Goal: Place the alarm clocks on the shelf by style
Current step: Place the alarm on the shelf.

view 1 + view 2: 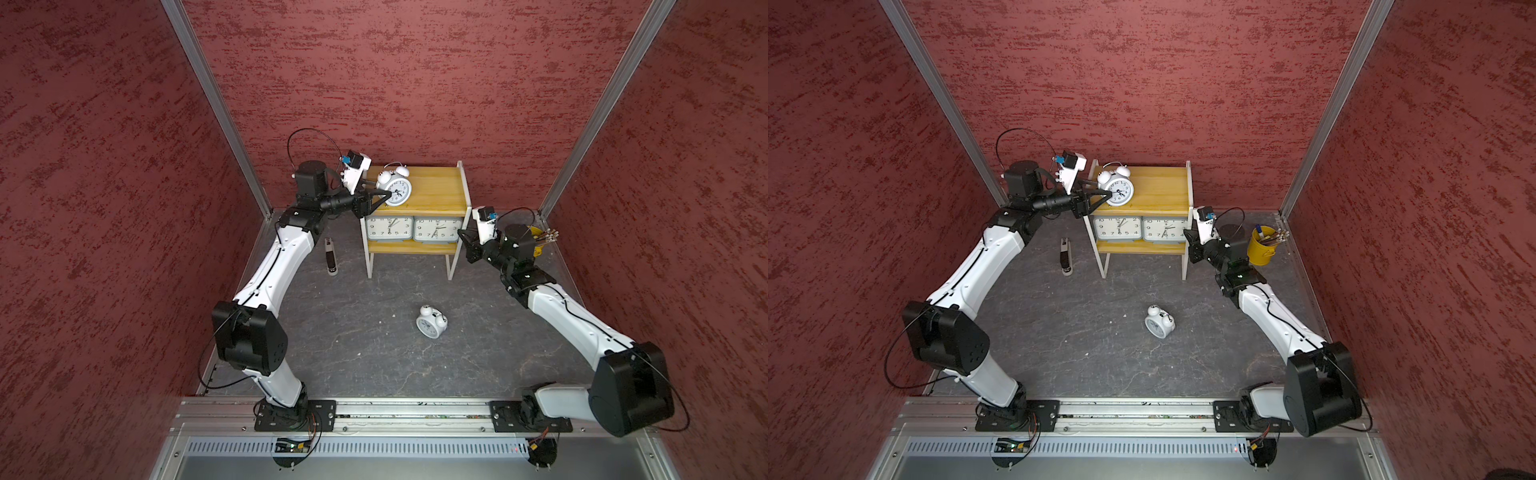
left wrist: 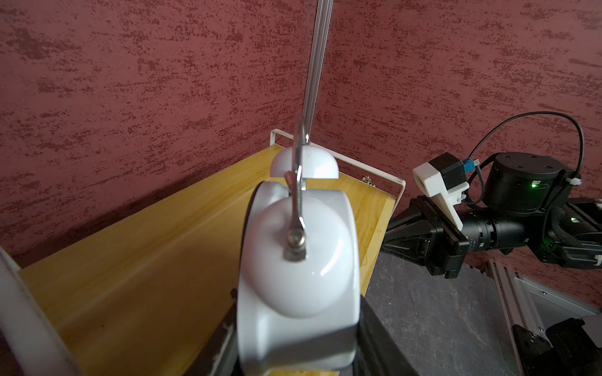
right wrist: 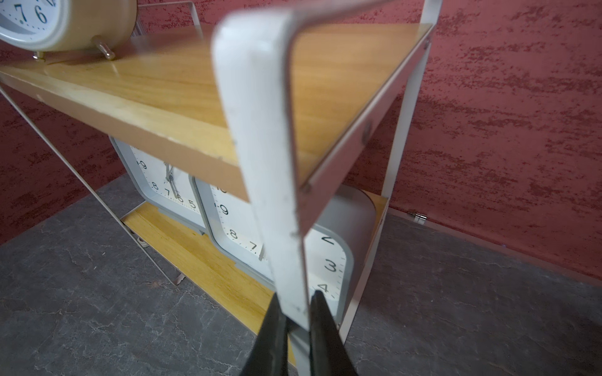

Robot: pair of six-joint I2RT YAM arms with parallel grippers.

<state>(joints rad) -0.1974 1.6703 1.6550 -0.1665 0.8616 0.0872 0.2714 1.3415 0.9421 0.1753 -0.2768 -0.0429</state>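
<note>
**A:** Dark stone counter [image 1: 353, 357] fills the cell. At the back of it stands the shelf [image 1: 436, 187] — two yellow boards in a thin white frame, close to the red wall.

**B:** And the right gripper [image 3: 295, 309] is on that frame. In the right wrist view its two black fingers press onto the front right post, one on each side, pinching it about level with the lower board.

**A:** Lower board next: the grey clocks [image 1: 389, 229] stand just beside each other, faces to the front, taking up its whole width.

**B:** Up top, the white clock [image 1: 397, 192] is at the left end of the top board, upright, face forward. The left gripper [image 1: 383, 192] reaches in from the left and pinches its body, one finger across the face, one behind.

**A:** The left wrist view agrees — dark fingers on either side of the white case, bells and wire handle above. In the right wrist view its feet look to be down on the board.

**B:** The second white clock [image 1: 430, 323] sits alone out on the counter, in front of the shelf and well apart from it.

**A:** Smaller things now: in a top view, a yellow cup [image 1: 1260, 249] of pens just beside the right arm. What looks like a stapler [image 1: 330, 255] lies on the counter left of the shelf.
</note>
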